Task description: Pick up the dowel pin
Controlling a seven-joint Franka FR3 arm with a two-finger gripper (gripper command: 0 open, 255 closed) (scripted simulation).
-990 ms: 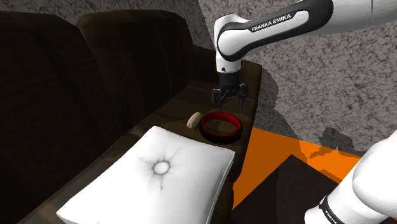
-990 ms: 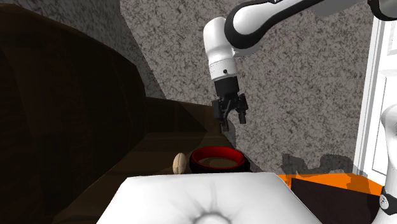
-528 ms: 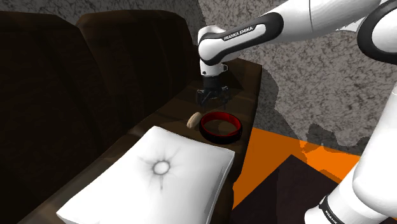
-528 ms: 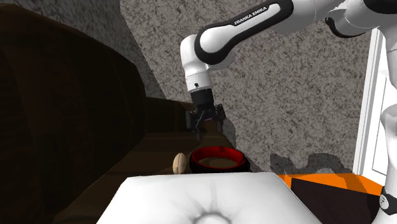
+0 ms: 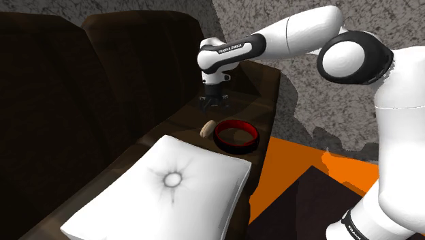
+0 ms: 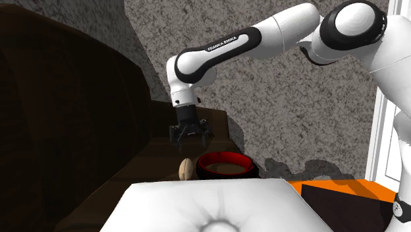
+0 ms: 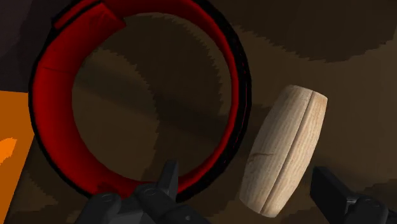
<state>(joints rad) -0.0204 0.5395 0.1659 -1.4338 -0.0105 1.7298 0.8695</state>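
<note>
Sofa (image 5: 102, 75): dark brown, set along the shoulder view's left, back cushions in deep shadow. A white tufted cushion (image 5: 163, 191) is laid on its seat. A grey speckled wall (image 6: 276, 99) is recorded behind. The floor (image 5: 293, 163) is rendered orange and is partly covered by a dark slab (image 5: 306, 204), possibly a low table. A white upright frame (image 6: 377, 145) is noted at the second exterior view's right.

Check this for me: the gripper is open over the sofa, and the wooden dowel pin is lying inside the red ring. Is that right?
Not quite. The dowel pin lies outside the red ring, beside it, not inside; the wrist view shows this. The rest stands: the gripper is open over the sofa.
</note>
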